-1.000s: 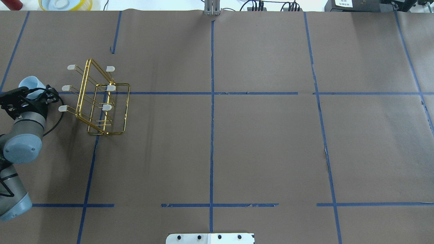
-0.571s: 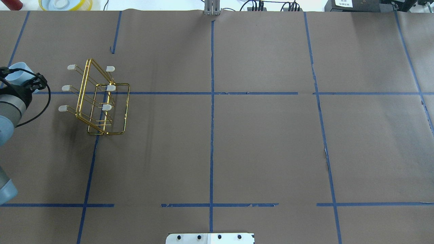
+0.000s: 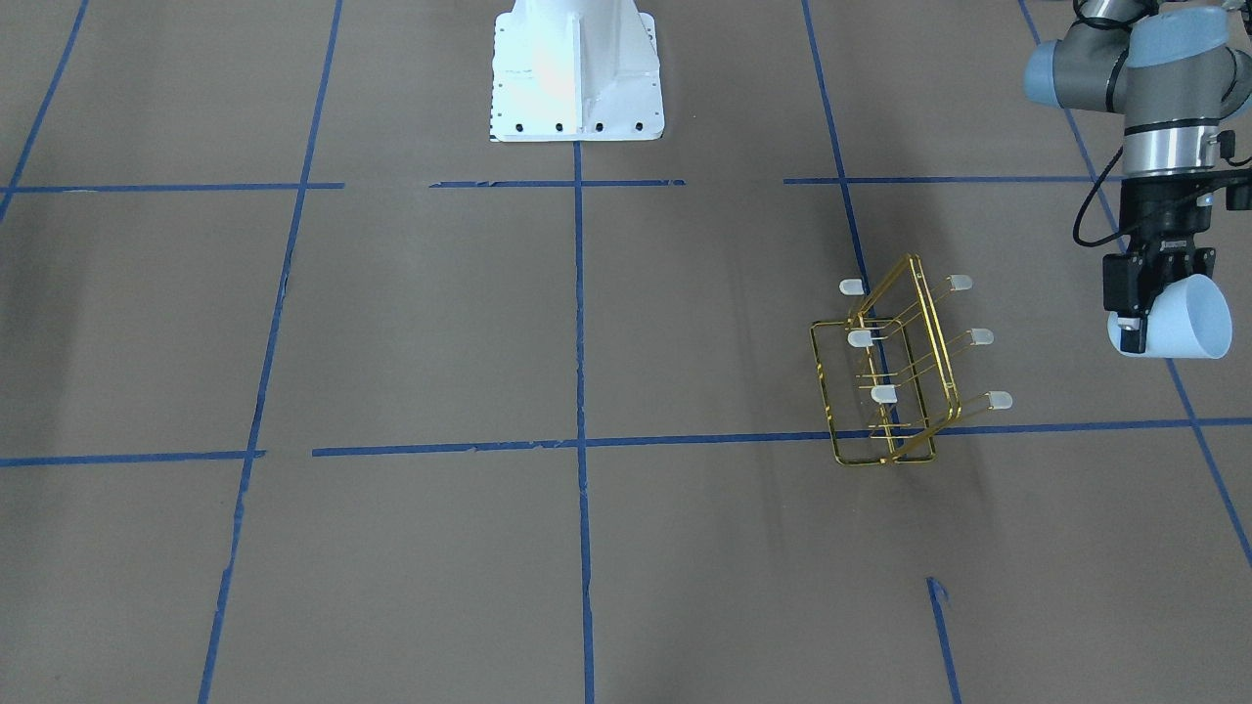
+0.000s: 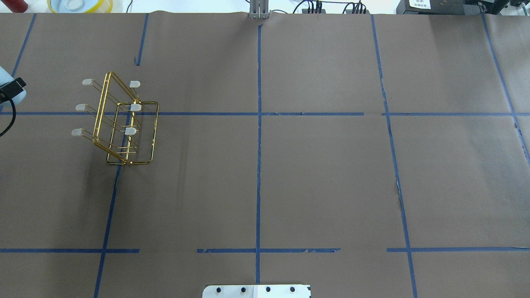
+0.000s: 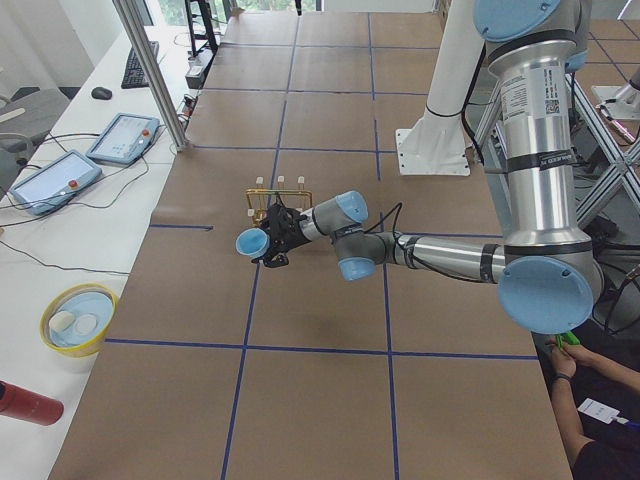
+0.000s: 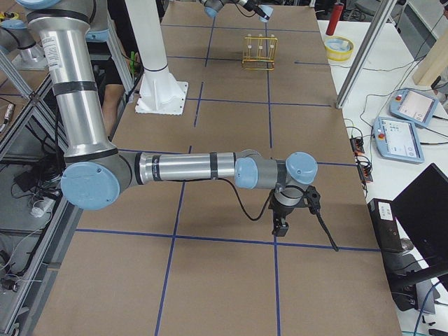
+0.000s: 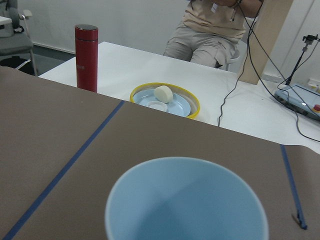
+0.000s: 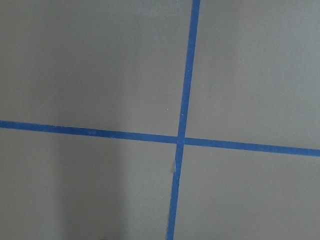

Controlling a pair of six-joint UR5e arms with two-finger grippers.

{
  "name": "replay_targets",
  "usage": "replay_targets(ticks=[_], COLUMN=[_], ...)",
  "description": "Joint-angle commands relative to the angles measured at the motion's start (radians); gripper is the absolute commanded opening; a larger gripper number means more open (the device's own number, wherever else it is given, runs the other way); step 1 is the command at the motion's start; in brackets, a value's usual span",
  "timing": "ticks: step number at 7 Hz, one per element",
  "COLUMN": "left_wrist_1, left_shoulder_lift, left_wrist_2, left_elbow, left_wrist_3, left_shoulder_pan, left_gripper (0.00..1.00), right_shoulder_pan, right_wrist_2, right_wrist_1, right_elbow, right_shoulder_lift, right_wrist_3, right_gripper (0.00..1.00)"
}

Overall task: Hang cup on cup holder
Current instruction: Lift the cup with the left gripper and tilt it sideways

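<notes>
My left gripper (image 3: pixel 1146 311) is shut on the base of the pale blue cup (image 3: pixel 1188 318) and holds it on its side above the table. The cup's open rim fills the bottom middle of the left wrist view (image 7: pixel 185 200). The gold wire cup holder (image 3: pixel 895 376) stands upright on the brown paper, its white-capped prongs bare. The cup is well apart from it, beyond the prong tips. In the overhead view only the gripper's tip (image 4: pixel 10 89) shows at the left edge, with the holder (image 4: pixel 120 124) to its right. My right gripper (image 6: pixel 280 222) hangs low over the table far away; I cannot tell its state.
A yellow bowl (image 7: pixel 165 100) and a red bottle (image 7: pixel 86 57) stand on the white bench past the table's end, where a person sits (image 7: pixel 210 30). The white robot base (image 3: pixel 577 68) is at the table's middle edge. Blue tape lines cross the paper.
My left arm has drawn away from the cup holder with the cup, moving up. It has almost left the overhead view. The holder has not moved.
</notes>
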Motion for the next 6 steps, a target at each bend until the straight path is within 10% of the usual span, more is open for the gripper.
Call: replay_targets(ticks=[1,6], left_wrist_1=[-0.214,-0.311], left_shoulder_lift=[0.047,0.048], left_wrist_2=[-0.043,-0.029], left_elbow=[-0.023,-0.107], left_wrist_3=[-0.196,-0.819], left_shoulder_pan=[-0.024,-0.020], left_gripper=[0.00,0.00], right_shoulder_pan=[0.000,0.000], right_wrist_2=[0.000,0.000], right_wrist_1=[0.001,0.001], right_elbow=[0.000,0.000], right_shoulder_lift=[0.000,0.000], right_wrist_3=[0.000,0.000], right_gripper=[1.00,1.00])
